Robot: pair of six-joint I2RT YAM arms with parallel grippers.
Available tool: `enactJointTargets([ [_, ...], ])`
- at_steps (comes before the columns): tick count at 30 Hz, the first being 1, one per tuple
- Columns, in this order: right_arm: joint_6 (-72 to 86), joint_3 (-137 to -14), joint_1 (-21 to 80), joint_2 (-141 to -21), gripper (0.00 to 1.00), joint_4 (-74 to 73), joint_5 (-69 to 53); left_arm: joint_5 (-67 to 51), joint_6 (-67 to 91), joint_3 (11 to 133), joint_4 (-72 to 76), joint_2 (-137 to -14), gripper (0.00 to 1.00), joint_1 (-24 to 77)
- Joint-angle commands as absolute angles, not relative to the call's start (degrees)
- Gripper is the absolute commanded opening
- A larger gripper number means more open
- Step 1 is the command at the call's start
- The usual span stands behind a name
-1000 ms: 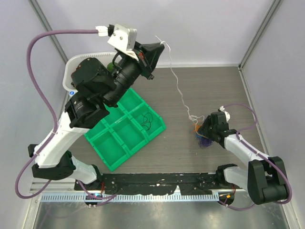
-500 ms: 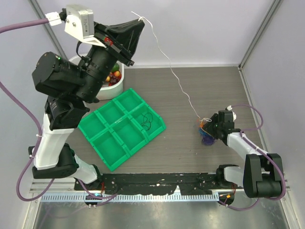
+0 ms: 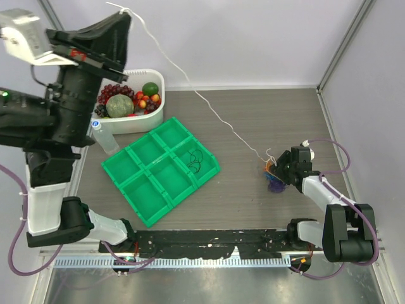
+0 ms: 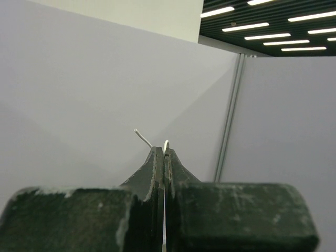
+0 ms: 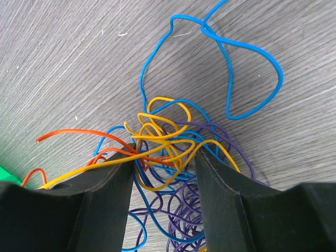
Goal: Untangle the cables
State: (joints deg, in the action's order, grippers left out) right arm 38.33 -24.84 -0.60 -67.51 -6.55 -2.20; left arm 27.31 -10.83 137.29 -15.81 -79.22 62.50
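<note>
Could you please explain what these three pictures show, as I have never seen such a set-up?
These are two robot arms bolted at the near edge of a table. The wide picture looks down from above and behind them; the other two come from cameras on each wrist. The left claw, raised high, is shut on a white cable that runs down to a tangle of yellow, orange, blue and purple cables on the table. The right claw stands open astride that tangle. Also there: a green tray with a black cable in one compartment, and a white bin of fruit.
</note>
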Motion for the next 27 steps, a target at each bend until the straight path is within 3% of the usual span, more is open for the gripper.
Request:
enactJointTargets([
  [1,38.2,-23.6,-1.1,-67.9,0.54,-9.1,-0.5,31.2,-15.8,140.0,-11.4,-77.5,0.0,62.6],
  [4,38.2,-23.6,-1.1,-67.8,0.54,-9.3,-0.4,31.6,-17.9,142.8,-11.9,-76.6,0.0,62.6],
  [12,38.5,-23.4,-1.1,-67.2,0.54,-9.3,-0.3,33.2,-14.3,131.5,-9.6,-72.2,0.0,62.6],
  [18,38.1,-22.5,-1.1,-65.1,0.54,-8.9,-1.3,29.0,-6.2,127.5,-15.6,-77.0,0.0,62.5],
  [27,37.4,-21.8,-1.1,-63.5,0.54,-8.0,-3.1,38.7,-13.4,126.4,-19.7,-82.7,0.0,62.5],
])
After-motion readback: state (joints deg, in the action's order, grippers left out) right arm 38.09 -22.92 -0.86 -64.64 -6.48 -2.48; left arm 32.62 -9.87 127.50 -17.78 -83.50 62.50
